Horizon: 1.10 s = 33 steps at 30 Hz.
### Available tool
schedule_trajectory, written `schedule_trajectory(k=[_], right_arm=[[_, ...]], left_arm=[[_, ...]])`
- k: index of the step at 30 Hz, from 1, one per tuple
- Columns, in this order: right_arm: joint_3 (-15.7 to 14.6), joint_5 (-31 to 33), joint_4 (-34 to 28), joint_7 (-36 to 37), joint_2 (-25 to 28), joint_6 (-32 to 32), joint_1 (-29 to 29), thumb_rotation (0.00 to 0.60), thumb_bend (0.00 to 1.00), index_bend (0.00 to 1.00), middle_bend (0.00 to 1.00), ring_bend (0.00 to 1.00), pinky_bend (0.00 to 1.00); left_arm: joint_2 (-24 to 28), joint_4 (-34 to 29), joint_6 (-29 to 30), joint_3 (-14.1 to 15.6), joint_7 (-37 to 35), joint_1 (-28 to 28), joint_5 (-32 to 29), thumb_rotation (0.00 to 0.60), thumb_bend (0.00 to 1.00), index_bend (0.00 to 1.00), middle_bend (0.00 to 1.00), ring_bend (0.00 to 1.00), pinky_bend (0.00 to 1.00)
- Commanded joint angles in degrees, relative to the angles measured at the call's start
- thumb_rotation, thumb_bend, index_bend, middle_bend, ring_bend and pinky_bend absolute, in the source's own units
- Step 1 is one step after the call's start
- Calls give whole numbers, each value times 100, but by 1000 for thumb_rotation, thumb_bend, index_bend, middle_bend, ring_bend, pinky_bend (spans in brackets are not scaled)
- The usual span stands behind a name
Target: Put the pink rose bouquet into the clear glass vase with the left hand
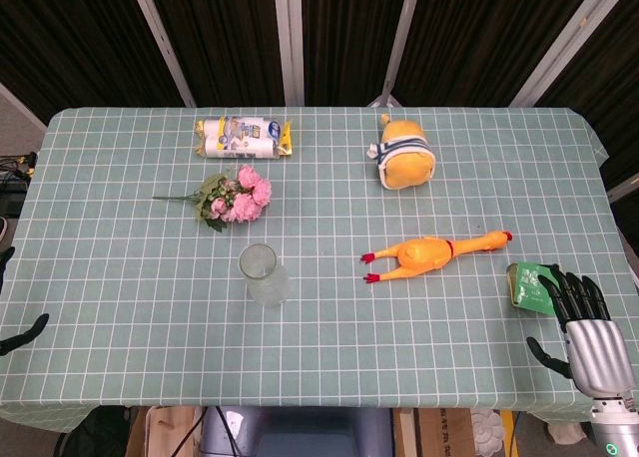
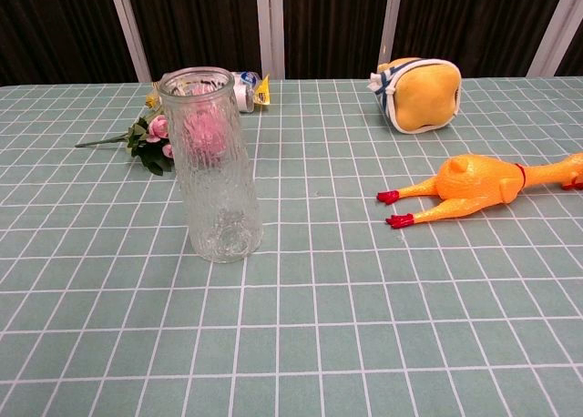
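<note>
On the counter (image 1: 120, 307), the bouquet (image 1: 235, 197) lies flat at about 11 o'clock from the vase (image 1: 264, 275), near it but not touching, with its thin stem pointing toward 9 o'clock and the pink heads bunched toward 3 o'clock. The vase stands upright and empty near the counter's middle. It looks top-heavy enough to tip if knocked, being tall, narrow, and glass. The bouquet is probably light and soft, with petals that crush easily, so the stem just behind the leaves seems the best place to hold it. Only two dark fingers of the left robot hand (image 1: 24, 333) show at the 9 o'clock edge, and I cannot tell how it is set. The right robot hand (image 1: 582, 322) hovers at 4 o'clock, fingers spread and holding nothing, above a green packet (image 1: 527, 283).
</note>
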Motion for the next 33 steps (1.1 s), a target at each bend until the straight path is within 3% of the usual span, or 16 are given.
schedule_trajectory(k=[1, 26, 29, 33], right_arm=[[0, -10, -7, -1, 4, 14, -5, 600, 268, 121, 70, 30, 0], [1, 30, 33, 41, -1, -21, 0, 600, 268, 121, 70, 30, 0], [25, 105, 61, 95, 10, -28, -8, 600, 268, 121, 70, 30, 0], [62, 182, 91, 129, 8, -46, -1, 600, 268, 121, 70, 30, 0]], left_arm=[[-5, 1, 15, -1, 6, 3, 11, 600, 276, 70, 94, 0, 14], [-87, 44, -18, -8, 161, -68, 100, 600, 275, 69, 93, 0, 14], [-146, 160, -165, -94, 184, -230, 118, 600, 273, 69, 84, 0, 12], [-105, 363, -744, -444, 385, -768, -97, 600, 272, 68, 76, 0, 10]])
